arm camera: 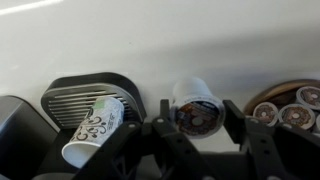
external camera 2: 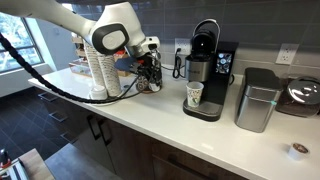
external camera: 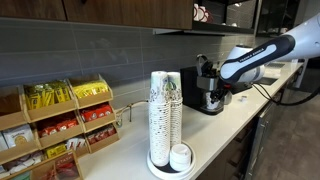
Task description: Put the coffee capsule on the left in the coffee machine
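In the wrist view my gripper (arm camera: 198, 118) is shut on the coffee capsule (arm camera: 195, 105), a small white pod with a dark printed lid, one finger on each side. The coffee machine (external camera 2: 205, 70), black with a silver front, stands on the counter and also shows in an exterior view (external camera: 207, 85). A patterned paper cup (external camera 2: 194, 95) stands on its drip tray (arm camera: 85, 92). In an exterior view my gripper (external camera 2: 152, 75) hangs left of the machine, well above the counter. The capsule is too small to make out in both exterior views.
Several more pods (arm camera: 290, 112) lie in a holder beside my gripper. A tall paper-cup stack (external camera: 165, 115) stands near the counter edge, a snack rack (external camera: 60, 125) along the wall. A silver container (external camera 2: 258, 100) and a loose pod (external camera 2: 297, 150) are beyond the machine.
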Controlling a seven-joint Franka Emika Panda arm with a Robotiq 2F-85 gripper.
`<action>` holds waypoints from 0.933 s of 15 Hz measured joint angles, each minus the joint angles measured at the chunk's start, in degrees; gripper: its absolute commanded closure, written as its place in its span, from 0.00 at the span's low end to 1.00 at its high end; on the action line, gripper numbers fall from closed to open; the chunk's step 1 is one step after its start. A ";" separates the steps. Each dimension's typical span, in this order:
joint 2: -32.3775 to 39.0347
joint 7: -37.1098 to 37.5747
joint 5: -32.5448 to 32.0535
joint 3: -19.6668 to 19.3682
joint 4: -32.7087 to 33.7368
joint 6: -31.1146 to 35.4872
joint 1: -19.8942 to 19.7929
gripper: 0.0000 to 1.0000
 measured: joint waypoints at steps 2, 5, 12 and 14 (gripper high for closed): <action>-0.53 -0.72 0.00 -0.27 1.54 0.02 0.00 0.71; -2.25 -2.74 0.23 -1.33 4.30 0.03 -0.04 0.71; -5.97 -4.71 2.37 -5.14 10.99 0.15 -0.24 0.46; -6.02 -6.28 4.48 -5.77 12.48 0.65 -0.21 0.46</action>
